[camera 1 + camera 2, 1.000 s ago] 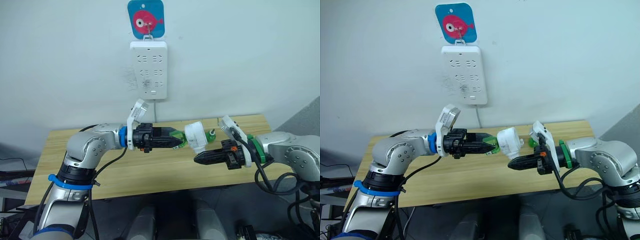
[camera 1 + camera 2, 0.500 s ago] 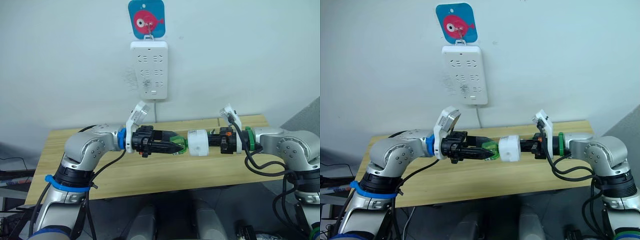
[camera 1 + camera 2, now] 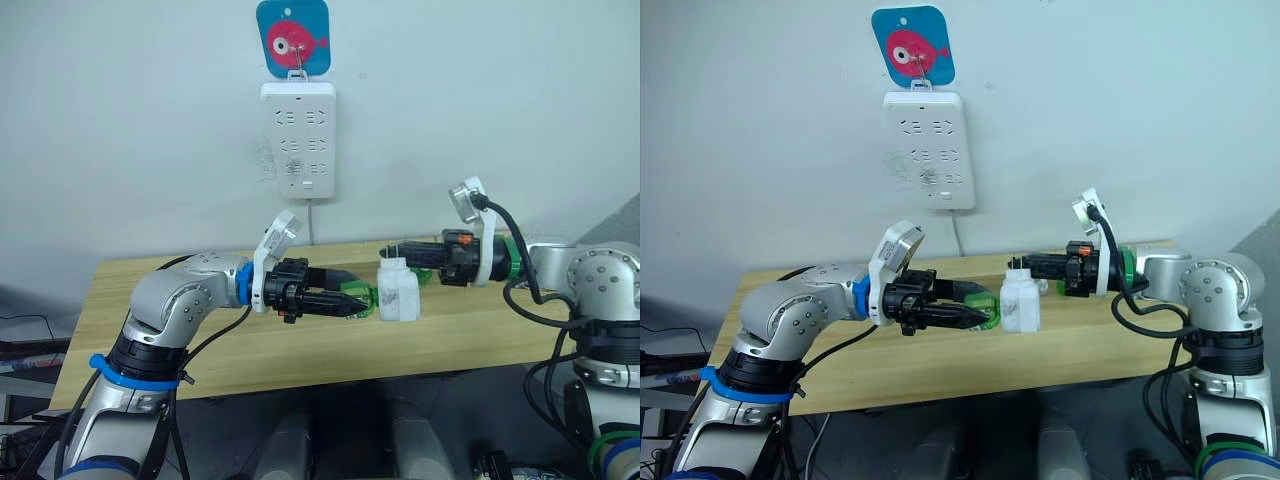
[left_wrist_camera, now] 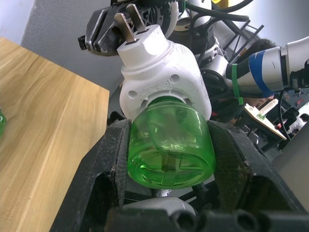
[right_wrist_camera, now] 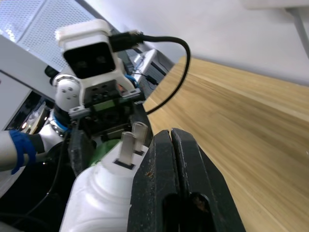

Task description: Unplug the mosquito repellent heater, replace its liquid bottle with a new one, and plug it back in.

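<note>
The white mosquito repellent heater (image 3: 400, 292) hangs in the air over the table with its two plug prongs (image 4: 128, 24) pointing up. Its green liquid bottle (image 4: 169, 150) is still screwed into it. My left gripper (image 3: 358, 300) is shut on that bottle from the left. Coming in from the right, my right gripper (image 3: 385, 248) sits just above the heater, fingers pressed together with nothing between them. In the right wrist view the fingertips (image 5: 170, 133) lie right beside the prongs (image 5: 128, 147); I cannot tell whether they touch.
A tall white multi-socket strip (image 3: 298, 140) hangs on the wall under a blue fish hook (image 3: 292, 38), its cable dropping behind the wooden table (image 3: 200, 340). Something small and green (image 4: 1, 123) lies on the table at the edge of the left wrist view.
My right arm swung up from under the heater to level with it, then rose above it. The heater turned from lying sideways to prongs-up. My left gripper shifted slightly with the bottle.
</note>
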`<state>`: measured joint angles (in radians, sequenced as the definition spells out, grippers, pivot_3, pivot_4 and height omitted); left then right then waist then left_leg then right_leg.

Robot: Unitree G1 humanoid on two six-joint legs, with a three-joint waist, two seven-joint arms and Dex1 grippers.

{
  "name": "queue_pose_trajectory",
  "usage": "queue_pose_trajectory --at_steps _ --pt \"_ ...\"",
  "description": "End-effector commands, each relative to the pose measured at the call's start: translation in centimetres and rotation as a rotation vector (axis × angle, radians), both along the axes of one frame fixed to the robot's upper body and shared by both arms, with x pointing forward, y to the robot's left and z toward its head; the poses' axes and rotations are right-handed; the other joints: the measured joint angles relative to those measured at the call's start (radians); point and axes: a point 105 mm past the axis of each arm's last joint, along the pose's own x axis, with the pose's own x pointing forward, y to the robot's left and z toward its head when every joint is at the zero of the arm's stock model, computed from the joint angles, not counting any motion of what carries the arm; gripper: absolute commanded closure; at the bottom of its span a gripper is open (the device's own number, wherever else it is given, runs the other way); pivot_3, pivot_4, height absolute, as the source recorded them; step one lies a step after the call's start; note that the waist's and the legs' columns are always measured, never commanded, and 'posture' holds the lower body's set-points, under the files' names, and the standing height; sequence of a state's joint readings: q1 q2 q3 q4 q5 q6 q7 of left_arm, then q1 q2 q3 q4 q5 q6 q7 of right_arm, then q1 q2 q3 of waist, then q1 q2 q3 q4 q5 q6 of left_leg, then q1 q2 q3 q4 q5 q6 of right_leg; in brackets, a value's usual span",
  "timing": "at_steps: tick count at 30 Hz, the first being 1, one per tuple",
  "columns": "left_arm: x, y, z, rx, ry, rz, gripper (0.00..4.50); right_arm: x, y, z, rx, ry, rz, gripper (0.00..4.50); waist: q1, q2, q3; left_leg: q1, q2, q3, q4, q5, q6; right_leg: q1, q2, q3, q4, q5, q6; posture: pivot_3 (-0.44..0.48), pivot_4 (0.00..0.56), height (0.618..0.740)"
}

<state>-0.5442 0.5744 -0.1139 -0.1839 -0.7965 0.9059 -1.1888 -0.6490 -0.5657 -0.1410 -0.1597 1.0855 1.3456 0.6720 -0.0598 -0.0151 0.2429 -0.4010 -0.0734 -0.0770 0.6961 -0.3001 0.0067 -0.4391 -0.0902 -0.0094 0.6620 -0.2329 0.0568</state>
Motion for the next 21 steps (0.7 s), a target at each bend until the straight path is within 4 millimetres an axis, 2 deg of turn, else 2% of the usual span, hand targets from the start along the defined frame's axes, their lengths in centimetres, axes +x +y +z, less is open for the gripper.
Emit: queue_pose_trajectory --at_steps 1,8,10,14,18,21 --pt "-0.2 0.0 0.6 -0.013 -0.036 -0.008 2.31 0.5 -0.3 1.5 0.058 -0.024 -0.033 4.46 0.000 0.000 0.000 0.000 0.000 0.000 0.000 0.000 0.000 0.000 0.000 0.000 0.000 0.000 0.000 -0.175 0.236 0.740" --pt "-0.3 0.1 0.6 -0.015 -0.032 -0.003 2.31 4.5 -2.2 2.4 0.107 -0.017 -0.275 4.46 -0.002 0.000 0.000 0.000 0.000 0.000 0.000 0.000 0.000 0.000 0.000 0.000 0.001 0.000 0.000 -0.170 0.244 0.740" --pt "-0.2 0.2 0.6 -0.016 -0.033 0.002 2.31 4.8 -2.7 2.2 0.074 -0.029 -0.303 4.46 -0.001 0.000 0.000 0.000 0.000 0.000 0.000 0.000 0.000 0.000 0.000 0.000 0.001 0.000 0.000 -0.165 0.246 0.740" --pt "0.1 0.5 0.7 -0.018 -0.038 0.020 2.31 1.6 -3.4 2.0 0.030 0.020 -0.140 4.46 0.001 0.000 0.000 -0.001 0.000 0.000 -0.001 0.000 0.000 0.000 0.000 0.000 0.000 0.000 0.000 -0.164 0.249 0.740" --pt "0.1 0.6 0.9 -0.020 -0.040 0.022 2.31 -1.2 -3.8 0.5 -0.061 0.068 -0.025 4.46 0.000 0.000 0.000 -0.001 0.000 0.000 -0.001 -0.001 0.001 0.000 0.000 0.000 0.000 0.000 0.000 -0.164 0.250 0.740" --pt "0.3 0.7 1.2 -0.027 -0.039 0.027 2.31 -3.5 -3.5 0.1 -0.048 0.136 0.099 4.46 -0.002 0.000 0.000 0.000 0.000 0.000 -0.001 -0.002 0.004 0.000 0.000 -0.001 0.000 0.000 0.000 -0.167 0.252 0.740"
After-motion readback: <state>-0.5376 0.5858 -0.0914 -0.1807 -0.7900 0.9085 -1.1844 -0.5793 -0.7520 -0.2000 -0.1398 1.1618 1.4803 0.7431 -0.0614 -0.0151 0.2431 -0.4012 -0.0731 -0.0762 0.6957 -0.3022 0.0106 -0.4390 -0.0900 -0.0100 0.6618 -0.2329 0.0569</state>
